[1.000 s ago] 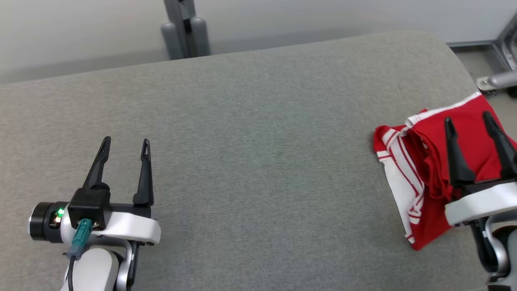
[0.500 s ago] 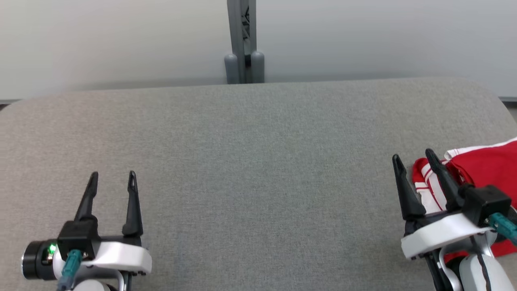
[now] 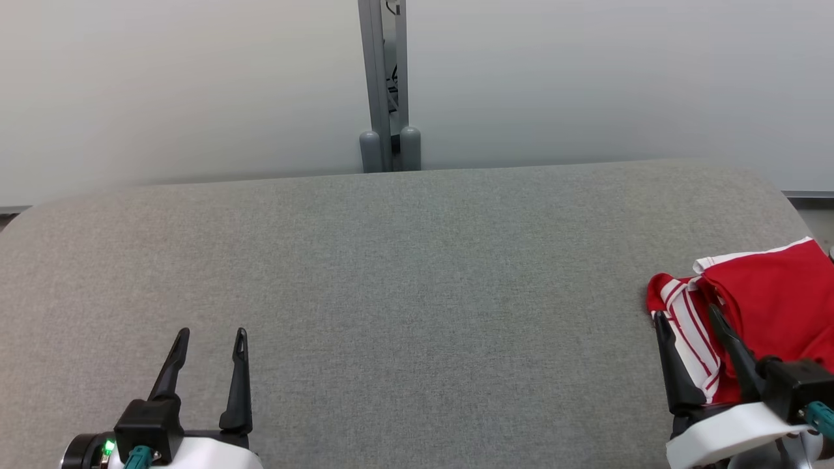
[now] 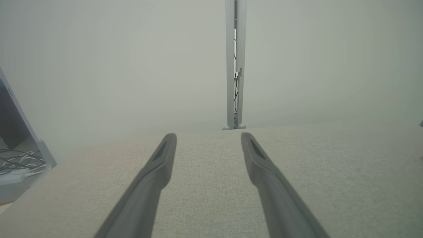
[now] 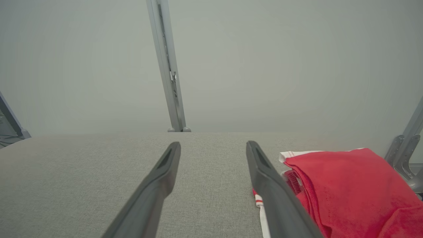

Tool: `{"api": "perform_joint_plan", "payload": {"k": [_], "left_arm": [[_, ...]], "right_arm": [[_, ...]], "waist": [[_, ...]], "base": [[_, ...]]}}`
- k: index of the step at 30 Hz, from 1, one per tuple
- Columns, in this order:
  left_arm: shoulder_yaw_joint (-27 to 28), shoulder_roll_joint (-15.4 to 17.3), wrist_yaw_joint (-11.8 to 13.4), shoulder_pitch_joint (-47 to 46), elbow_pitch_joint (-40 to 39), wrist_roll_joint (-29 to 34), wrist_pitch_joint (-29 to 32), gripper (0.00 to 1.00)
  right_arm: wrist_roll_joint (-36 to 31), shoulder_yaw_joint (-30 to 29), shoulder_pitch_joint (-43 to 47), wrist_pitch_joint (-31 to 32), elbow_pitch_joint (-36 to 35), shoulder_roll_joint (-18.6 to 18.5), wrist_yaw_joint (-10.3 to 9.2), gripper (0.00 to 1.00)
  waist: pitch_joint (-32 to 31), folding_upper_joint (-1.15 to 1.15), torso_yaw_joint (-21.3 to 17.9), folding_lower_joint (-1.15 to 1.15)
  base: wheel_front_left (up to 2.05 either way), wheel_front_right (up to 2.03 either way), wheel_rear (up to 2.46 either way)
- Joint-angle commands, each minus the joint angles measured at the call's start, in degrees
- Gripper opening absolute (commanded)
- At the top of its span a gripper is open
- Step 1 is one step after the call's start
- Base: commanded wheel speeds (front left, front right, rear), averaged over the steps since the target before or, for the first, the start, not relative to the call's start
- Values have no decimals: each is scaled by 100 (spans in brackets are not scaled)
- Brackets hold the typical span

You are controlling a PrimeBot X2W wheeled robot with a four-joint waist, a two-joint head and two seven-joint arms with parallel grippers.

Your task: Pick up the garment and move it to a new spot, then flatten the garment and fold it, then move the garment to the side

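A: Looking at the biggest thing first, what lies on the grey padded table (image 3: 391,260)?

B: The red garment (image 3: 775,293) with white stripes lies there. It is folded, at the right end of the table, close to the edge.

A: What has changed in the last second?

B: The whole picture has shifted, but this is the view turning, not the cloth moving. The real change is the right gripper (image 3: 685,312). One second ago it stood over the middle of the garment. Now it is back at the near left border of the garment, fingers spread, holding nothing.

A: And the left gripper (image 3: 213,332)?

B: It hovers well apart at the left, also spread and empty.

A: What does this mean for the task?

B: Probably the garment is already put aside and the arms are returning to rest, so the task looks almost finished.
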Motion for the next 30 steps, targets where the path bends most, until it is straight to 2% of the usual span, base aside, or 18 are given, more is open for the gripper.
{"api": "perform_joint_plan", "payload": {"k": [1,11,30], "left_arm": [[-3,34,-31,33,-25,-46,22,100],[27,183,91,111,-124,7,169,100],[-62,253,225,171,-112,50,349,100]], "right_arm": [[-32,-40,86,34,-60,6,-1,100],[54,-112,391,162,-383,15,-1,100],[202,-154,422,175,-421,15,-1,100]], "waist": [[-32,0,-31,0],[-118,0,-126,0],[-151,0,-23,0]], "base": [[0,0,0],[0,0,0],[0,0,0]]}}
